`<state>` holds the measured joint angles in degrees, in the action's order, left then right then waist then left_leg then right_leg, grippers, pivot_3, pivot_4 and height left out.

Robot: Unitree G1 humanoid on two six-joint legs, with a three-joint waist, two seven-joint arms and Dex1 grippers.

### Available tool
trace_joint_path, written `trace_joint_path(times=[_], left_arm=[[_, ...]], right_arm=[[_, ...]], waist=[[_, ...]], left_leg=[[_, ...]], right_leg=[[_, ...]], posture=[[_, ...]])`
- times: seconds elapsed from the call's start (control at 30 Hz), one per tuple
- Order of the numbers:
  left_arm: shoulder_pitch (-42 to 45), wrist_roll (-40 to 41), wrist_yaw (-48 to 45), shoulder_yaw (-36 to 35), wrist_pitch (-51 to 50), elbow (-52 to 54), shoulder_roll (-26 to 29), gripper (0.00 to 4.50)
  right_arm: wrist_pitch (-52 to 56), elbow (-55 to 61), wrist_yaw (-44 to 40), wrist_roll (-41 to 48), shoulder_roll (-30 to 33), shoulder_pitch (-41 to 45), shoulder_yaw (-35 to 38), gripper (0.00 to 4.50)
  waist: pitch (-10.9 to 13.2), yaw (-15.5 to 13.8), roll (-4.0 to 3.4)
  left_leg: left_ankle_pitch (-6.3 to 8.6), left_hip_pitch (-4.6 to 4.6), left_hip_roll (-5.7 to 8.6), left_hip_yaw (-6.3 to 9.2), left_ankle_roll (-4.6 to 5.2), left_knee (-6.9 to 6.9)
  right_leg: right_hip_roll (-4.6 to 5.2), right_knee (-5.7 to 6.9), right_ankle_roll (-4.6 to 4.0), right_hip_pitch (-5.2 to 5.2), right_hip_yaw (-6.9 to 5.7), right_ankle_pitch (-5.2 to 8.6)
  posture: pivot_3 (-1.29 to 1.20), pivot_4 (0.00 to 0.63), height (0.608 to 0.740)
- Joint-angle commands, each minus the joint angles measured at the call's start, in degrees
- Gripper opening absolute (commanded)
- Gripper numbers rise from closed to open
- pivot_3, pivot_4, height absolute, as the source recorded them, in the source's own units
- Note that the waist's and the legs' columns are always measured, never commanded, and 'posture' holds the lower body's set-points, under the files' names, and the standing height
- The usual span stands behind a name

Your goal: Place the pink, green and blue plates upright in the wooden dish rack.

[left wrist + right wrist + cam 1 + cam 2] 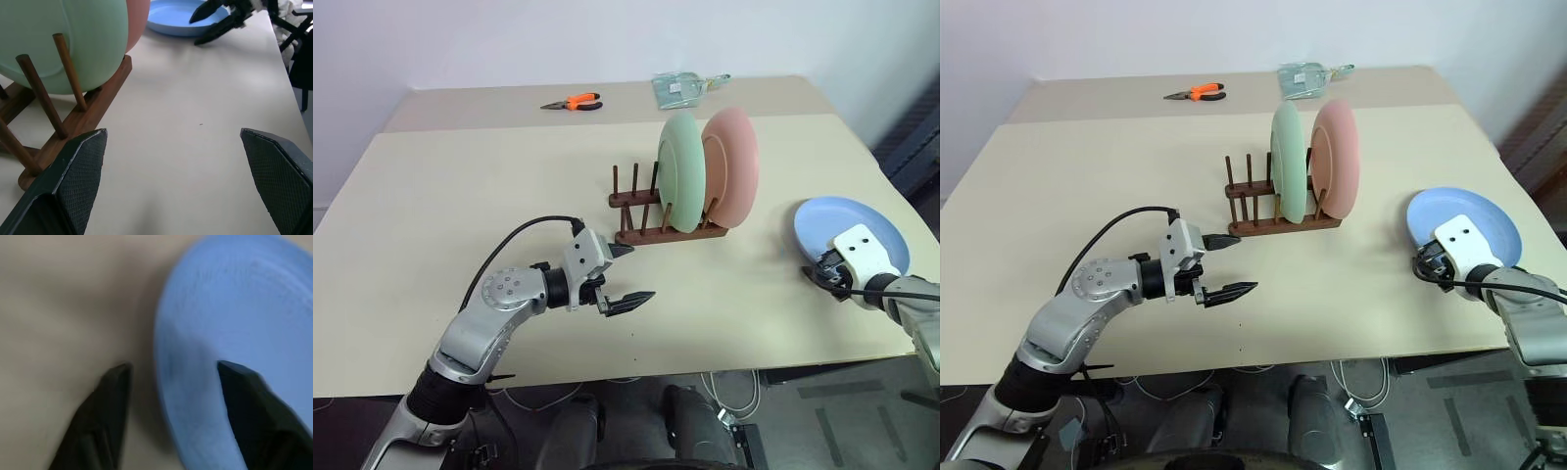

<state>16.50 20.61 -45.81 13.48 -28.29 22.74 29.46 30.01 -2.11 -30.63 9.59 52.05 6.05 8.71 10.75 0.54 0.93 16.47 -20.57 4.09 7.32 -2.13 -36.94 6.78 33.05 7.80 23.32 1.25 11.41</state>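
The wooden dish rack (646, 235) stands mid-table with the green plate (683, 171) and the pink plate (736, 162) upright in it, side by side at its right end. Several pegs on its left end are bare. The blue plate (854, 227) lies flat on the table to the right. My right gripper (173, 367) is at the plate's near-left rim, open, with one finger (112, 396) over the table and the other finger (244, 387) over the plate. My left gripper (641, 273) hovers open and empty in front of the rack's left end.
Orange-handled pliers (573, 102) and a clear plastic bag (680, 88) lie at the far side of the beige table (460, 196). The blue plate sits close to the table's right front edge (901, 323).
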Motion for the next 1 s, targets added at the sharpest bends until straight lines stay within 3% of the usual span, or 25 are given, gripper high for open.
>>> trace_joint_path(times=[0.03,0.07,0.27,0.4,0.5,0.63,0.73,0.9,1.0], left_arm=[[0.3,0.2,0.0,-1.0,0.3,2.3,0.4,4.5],[0.2,0.3,0.2,-1.4,0.2,2.3,0.5,4.5],[-1.6,-0.5,0.6,-3.4,0.8,1.5,2.6,4.5],[-2.7,-1.8,0.4,-4.8,1.9,-0.3,4.8,4.5],[-3.3,-2.4,0.7,-6.1,2.7,-1.7,5.6,4.5],[-4.1,-2.9,1.2,-8.2,3.8,-3.3,6.0,4.5],[-4.9,-3.4,1.3,-9.7,4.7,-4.8,6.8,4.5],[-6.5,-3.8,1.5,-11.8,5.4,-5.0,7.7,4.5],[-7.7,-3.6,1.7,-13.0,5.2,-4.2,8.1,4.5]], right_arm=[[-0.7,-1.3,0.8,-1.5,-0.8,2.1,0.7,0.64],[-0.8,-1.2,0.9,-1.6,-1.1,2.8,0.9,0.13],[-10.0,5.5,3.3,2.7,-5.5,13.6,6.9,0.05],[-6.7,12.3,4.9,15.7,-11.2,28.8,12.9,0.05],[2.0,16.8,6.2,32.3,-16.1,38.2,15.8,0.05],[11.3,23.5,9.9,51.3,-23.5,44.1,12.0,0.05],[14.6,22.2,19.8,61.7,-32.7,47.5,8.8,0.05],[17.5,17.8,32.7,70.5,-41.7,47.6,4.8,0.05],[18.3,16.5,36.8,70.3,-43.4,45.8,2.8,0.05]], waist=[[0.0,-0.1,0.0],[0.0,-0.1,0.0],[0.1,0.6,-0.12],[0.2,0.3,-0.31],[0.1,-0.2,-0.17],[0.0,-0.6,0.04],[0.0,0.1,-0.03],[0.0,0.1,-0.04],[0.0,0.1,-0.05]], left_leg=[[0.0,0.0,0.0,0.02,0.0,-0.02],[0.0,-0.01,0.01,0.03,0.0,-0.03],[0.0,0.05,-0.01,0.02,0.0,0.02],[0.0,0.04,-0.03,0.03,0.0,0.04],[0.0,-0.04,-0.02,0.35,0.0,0.07],[0.0,-0.14,-0.02,0.63,0.0,0.07],[0.0,-0.12,-0.03,0.63,0.0,0.07],[-0.01,-0.13,0.0,0.66,-0.01,0.12],[-0.01,-0.18,0.03,0.62,-0.02,0.12]], right_leg=[[0.0,0.02,0.0,-0.01,-0.01,0.0],[0.0,0.02,0.0,-0.01,-0.01,0.0],[-0.03,0.03,0.02,-0.01,0.0,0.01],[-0.06,0.08,0.02,0.05,0.02,-0.01],[-0.1,0.05,-0.03,0.02,-0.15,-0.05],[-0.06,0.02,-0.14,0.02,-0.24,-0.09],[-0.02,0.07,-0.21,0.12,-0.13,-0.11],[-0.08,0.16,-0.22,0.23,-0.16,-0.14],[-0.08,0.16,-0.21,0.3,-0.13,-0.16]], posture=[[0.0,0.15,0.74],[0.0,0.15,0.74],[0.0,0.15,0.74],[0.0,0.15,0.74],[0.0,0.15,0.74],[0.0,0.15,0.74],[0.0,0.15,0.74],[0.0,0.15,0.74],[0.0,0.15,0.74]])
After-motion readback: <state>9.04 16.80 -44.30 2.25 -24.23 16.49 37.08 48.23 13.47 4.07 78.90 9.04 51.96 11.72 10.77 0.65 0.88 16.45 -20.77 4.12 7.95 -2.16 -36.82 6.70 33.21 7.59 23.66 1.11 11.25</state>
